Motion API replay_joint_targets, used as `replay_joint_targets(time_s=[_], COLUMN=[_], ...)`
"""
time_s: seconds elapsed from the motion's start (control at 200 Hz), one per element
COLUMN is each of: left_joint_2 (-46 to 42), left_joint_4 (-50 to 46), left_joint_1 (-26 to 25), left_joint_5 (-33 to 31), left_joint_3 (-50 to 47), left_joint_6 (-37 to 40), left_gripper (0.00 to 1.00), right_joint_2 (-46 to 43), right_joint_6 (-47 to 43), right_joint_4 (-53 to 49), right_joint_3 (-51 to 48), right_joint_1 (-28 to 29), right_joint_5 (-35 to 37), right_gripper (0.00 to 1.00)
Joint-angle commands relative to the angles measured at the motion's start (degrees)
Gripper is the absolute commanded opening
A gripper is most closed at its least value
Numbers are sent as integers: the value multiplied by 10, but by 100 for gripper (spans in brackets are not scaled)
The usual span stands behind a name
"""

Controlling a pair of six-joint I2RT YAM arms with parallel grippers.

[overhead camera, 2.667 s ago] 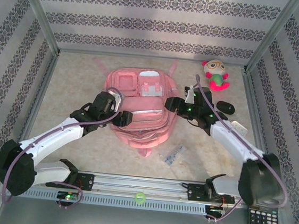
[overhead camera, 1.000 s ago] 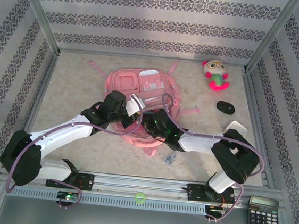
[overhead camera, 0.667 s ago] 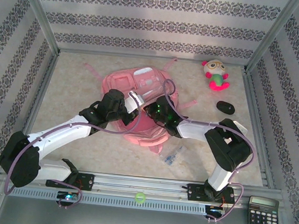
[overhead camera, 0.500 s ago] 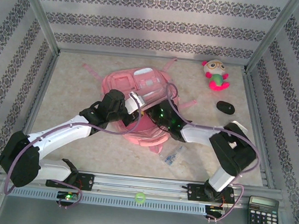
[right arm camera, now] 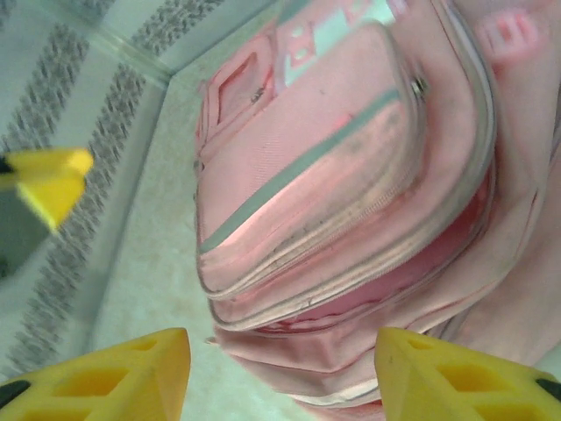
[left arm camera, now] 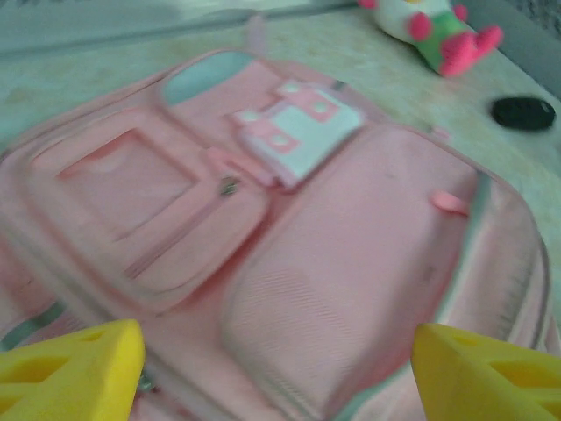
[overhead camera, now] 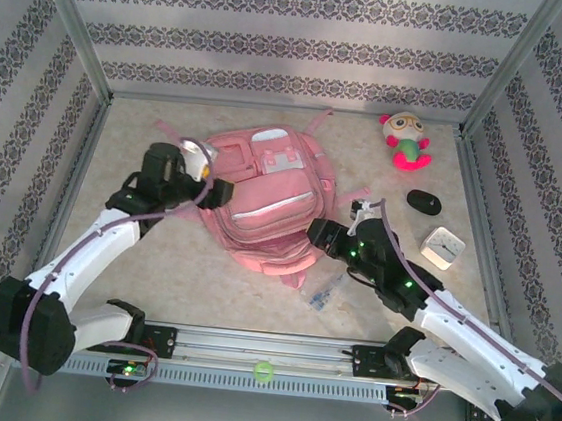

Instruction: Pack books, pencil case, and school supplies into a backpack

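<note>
Pink backpack point(overhead camera: 263, 194) lying front-up at mid-counter point(overhead camera: 155, 258).
Left pincer point(left arm camera: 272, 360) and right pincer point(right arm camera: 280, 373) flank it, fingers apart and empty. Judged step: readying the bag's mouth. Next, the bag's lower edge at the open mouth needs grasping.

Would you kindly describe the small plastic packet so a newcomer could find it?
Start at the big pink backpack. Just off its near right corner lies the packet, flat on the table. It alone is clear with bluish contents.
</note>
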Motion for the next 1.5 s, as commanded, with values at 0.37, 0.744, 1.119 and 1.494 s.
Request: replay_joint_targets(time_s=[0.37,0.744,1.119,1.494], left_joint_2=[205,289,249,218], left_joint_4=[-12,-6,-4,-31], left_joint_1=[85,103,103,104], left_joint_5=[104,149,183,146], left_joint_3=[59,65,17,3], left_joint_6=[-132,-120,-130,-117], left_gripper=[82,80,59,28], right_joint_2=[315,361,369,364], right_joint_6=[-651,-631,-590,-557], right_joint_4=[-82,-66,-61,-59], right_joint_3=[206,159,156,157], right_joint_1=[74,40,11,0], right_joint_5=[-90,-115,-127,-128], right_gripper=[57,48,43,41])
